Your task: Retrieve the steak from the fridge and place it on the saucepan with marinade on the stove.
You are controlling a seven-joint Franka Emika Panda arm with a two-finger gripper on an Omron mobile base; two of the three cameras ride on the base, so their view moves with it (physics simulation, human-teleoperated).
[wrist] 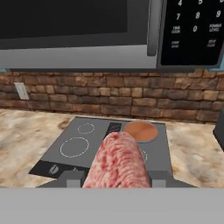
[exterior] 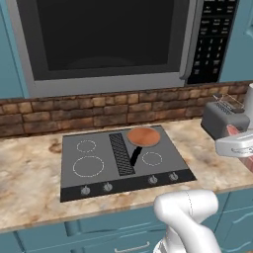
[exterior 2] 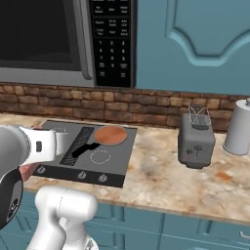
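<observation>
Reddish-pink, pale-streaked raw steak (wrist: 117,162) sits clamped between the two dark finger tips of the gripper (wrist: 117,180), projecting forward along the hand's axis toward the flat dark grey stove (wrist: 65,164). White arm's hand is held level above the counter's front edge, aimed at the brick backsplash (wrist: 87,96). Shallow round copper-lined saucepan (exterior: 144,136) rests on the stove's rear right burner, well apart from the steak.
</observation>
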